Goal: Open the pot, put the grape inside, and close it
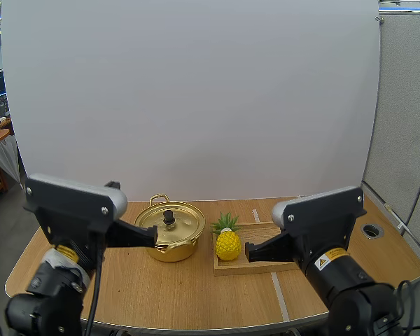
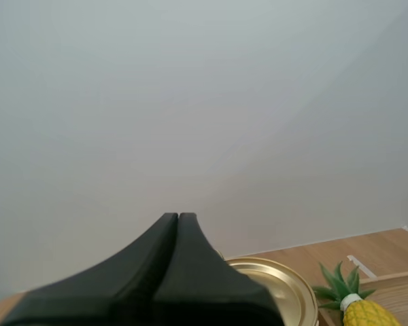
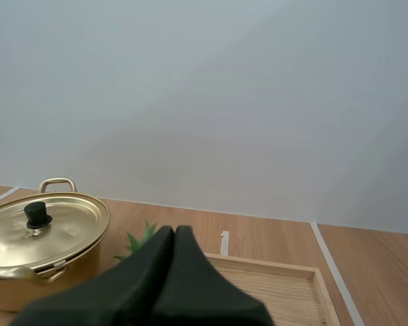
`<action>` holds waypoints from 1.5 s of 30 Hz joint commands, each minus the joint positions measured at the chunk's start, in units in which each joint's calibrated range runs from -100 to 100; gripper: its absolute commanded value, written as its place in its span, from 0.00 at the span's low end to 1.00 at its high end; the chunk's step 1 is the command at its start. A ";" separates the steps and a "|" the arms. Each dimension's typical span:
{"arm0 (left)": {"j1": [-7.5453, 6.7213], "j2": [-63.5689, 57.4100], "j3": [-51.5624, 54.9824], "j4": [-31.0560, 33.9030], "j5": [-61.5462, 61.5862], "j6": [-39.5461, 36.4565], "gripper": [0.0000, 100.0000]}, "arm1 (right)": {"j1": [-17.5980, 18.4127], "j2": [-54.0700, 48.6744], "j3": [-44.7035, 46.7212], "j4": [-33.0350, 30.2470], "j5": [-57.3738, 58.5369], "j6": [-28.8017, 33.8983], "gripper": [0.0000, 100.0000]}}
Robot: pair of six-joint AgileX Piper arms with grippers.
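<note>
A gold pot point(image 1: 170, 241) with its lid point(image 1: 169, 224) on and a black knob point(image 1: 169, 217) stands at the table's middle. My left gripper point(image 1: 154, 235) is shut, its tip by the pot's left rim. In the left wrist view the left gripper's fingers point(image 2: 178, 219) lie together over the gold lid point(image 2: 275, 288). A toy pineapple point(image 1: 227, 240) stands on the wooden tray point(image 1: 266, 268), at its left end. My right gripper point(image 1: 248, 252) is shut just right of the pineapple, above the tray. The right wrist view has the right gripper point(image 3: 175, 231), the pot point(image 3: 34, 238) and the tray point(image 3: 285, 288).
White tape lines point(image 1: 278, 294) mark the wooden table. A round cable hole point(image 1: 372, 229) sits at the table's far right. A white board stands behind the table.
</note>
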 commanded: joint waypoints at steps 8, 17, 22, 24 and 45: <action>0.09 -0.27 8.99 -1.48 -12.32 -2.09 0.00 | -0.76 -0.43 4.91 0.49 -3.15 -0.43 0.00; 0.96 -0.27 8.99 -1.48 3.91 -4.18 0.00 | -2.13 -0.43 4.91 -0.61 15.17 -0.43 0.00; 0.96 -0.27 8.99 0.95 13.04 -4.55 0.00 | -3.09 -0.43 4.91 -0.72 15.82 -0.29 0.00; 0.96 -0.27 8.99 0.95 15.03 -4.55 0.00 | -3.27 -0.43 4.91 -0.72 16.18 0.09 0.00; 2.10 0.44 8.99 3.98 14.68 -2.94 0.00 | -3.18 -0.43 4.91 -3.30 16.12 4.40 0.00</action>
